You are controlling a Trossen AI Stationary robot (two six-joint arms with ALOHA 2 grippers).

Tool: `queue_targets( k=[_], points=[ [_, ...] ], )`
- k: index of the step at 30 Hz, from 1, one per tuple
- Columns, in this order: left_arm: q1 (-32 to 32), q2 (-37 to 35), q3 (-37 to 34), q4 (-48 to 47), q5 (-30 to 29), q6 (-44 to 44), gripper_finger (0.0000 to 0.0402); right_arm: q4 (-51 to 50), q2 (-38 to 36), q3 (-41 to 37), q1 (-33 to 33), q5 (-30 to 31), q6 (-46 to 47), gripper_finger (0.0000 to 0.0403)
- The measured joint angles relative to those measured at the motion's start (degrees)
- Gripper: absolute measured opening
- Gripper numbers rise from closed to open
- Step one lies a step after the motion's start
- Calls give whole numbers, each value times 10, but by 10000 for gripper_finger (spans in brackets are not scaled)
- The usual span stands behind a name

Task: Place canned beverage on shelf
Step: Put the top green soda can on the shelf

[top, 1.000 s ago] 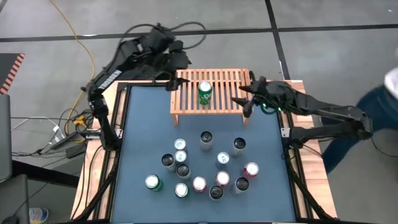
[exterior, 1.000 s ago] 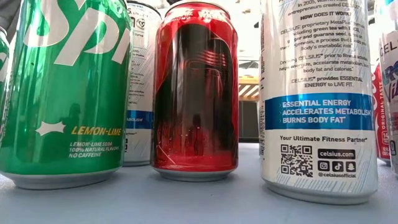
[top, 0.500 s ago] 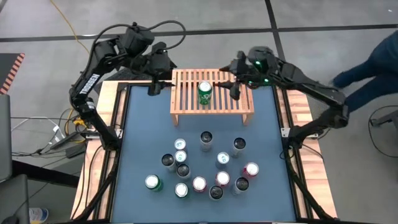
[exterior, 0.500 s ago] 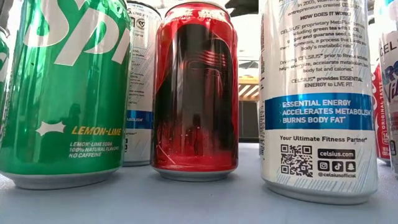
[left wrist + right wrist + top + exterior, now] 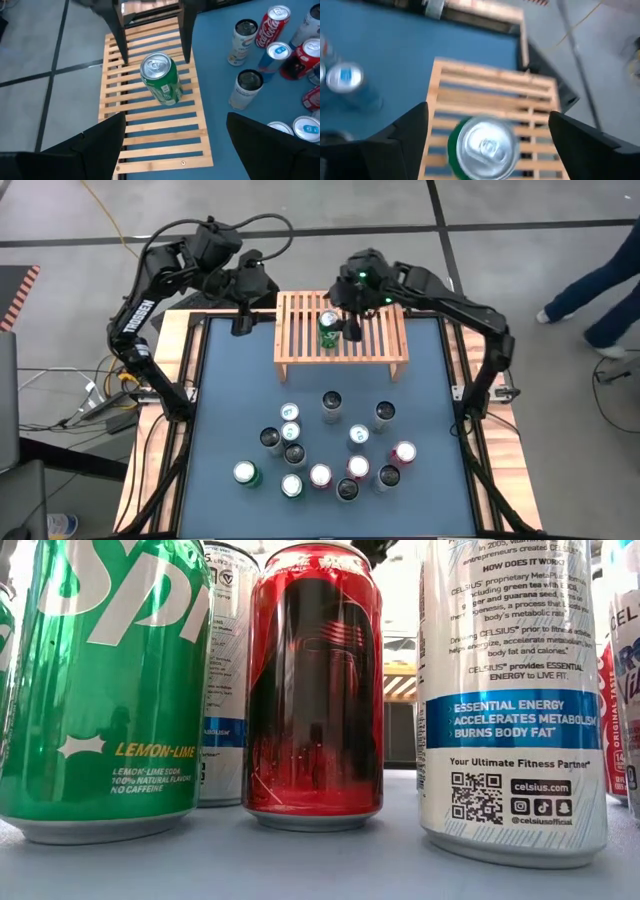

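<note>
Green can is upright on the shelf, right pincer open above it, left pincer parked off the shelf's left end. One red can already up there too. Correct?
Not quite: the shelf holds only the green can; no red can is on it. The high view and left wrist view show every other can down on the blue mat. The rest stands: right pincer open above the can, left pincer off the shelf's left end.

Pale slatted-wood shelf (image 5: 341,330), glossy metal green can (image 5: 329,328), matt blue table (image 5: 230,400).
</note>
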Motion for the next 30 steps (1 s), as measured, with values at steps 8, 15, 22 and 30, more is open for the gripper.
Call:
queue_targets(
  k=[8, 15, 22, 30],
  points=[
    [0, 0, 0, 1, -2, -15, 334, -121, 66, 46, -19, 2, -34, 355],
    [0, 0, 0, 2, -3, -38, 334, -113, 75, 47, -21, 2, -69, 355],
    [0, 0, 0, 2, -2, -54, 334, -102, 73, 47, -23, -10, -94, 354],
    [0, 0, 0, 2, -2, -61, 334, -96, 73, 47, -21, -45, -101, 329]
  ],
)
